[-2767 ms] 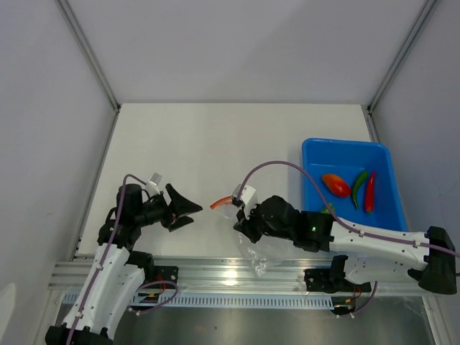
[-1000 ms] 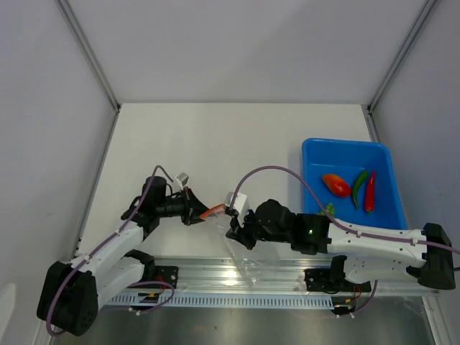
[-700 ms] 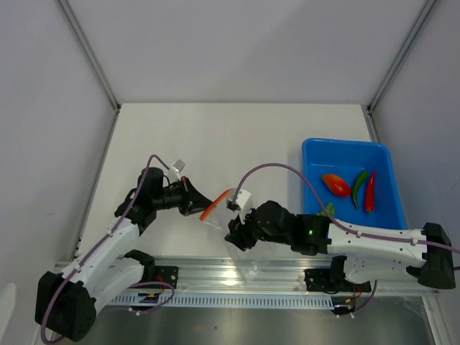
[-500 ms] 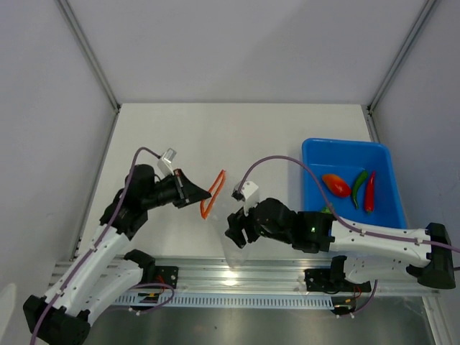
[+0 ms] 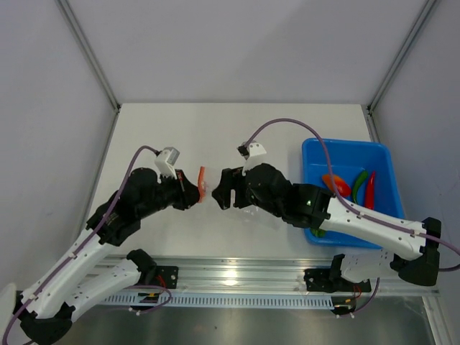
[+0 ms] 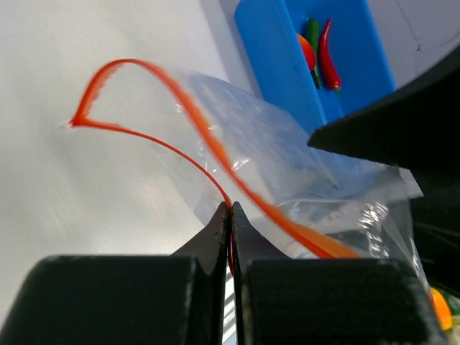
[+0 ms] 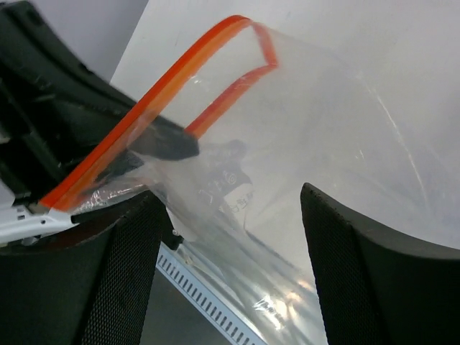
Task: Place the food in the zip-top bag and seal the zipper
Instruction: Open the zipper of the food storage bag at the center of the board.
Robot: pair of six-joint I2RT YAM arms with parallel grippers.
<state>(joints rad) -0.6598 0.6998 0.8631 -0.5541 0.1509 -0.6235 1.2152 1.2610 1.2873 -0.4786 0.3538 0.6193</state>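
Currently the left arm point(image 5: 108, 223) and the right arm point(image 5: 359, 219) meet over the middle of the white tabletop point(image 5: 215, 136), with the zip-top bag point(image 6: 287, 158) between them. The left jaws are clenched on the zipper point(image 6: 194, 118), pinching one side of the thin orange-red strip near its lower end. Above that pinch the strip splits into two lines that bow apart and meet again at a sharp corner, so the mouth gapes in a loop. The clear, crinkly film trails from the strip toward the right arm.

The right jaws are released and spread wide. In the right wrist view the film lies in the gap between them, and the dark tip of the left jaws shows through the plastic. Whether either right finger touches the film, I cannot tell.

The food lies in the blue tray point(image 5: 316, 154) at the right side of the tabletop, well apart from the bag's mouth: a rounded, orange-red tomato-like piece point(image 5: 335, 184), a green pepper point(image 5: 359, 183) just beside it and a red pepper point(image 5: 370, 190) next to that. The right arm crosses the tray's near corner
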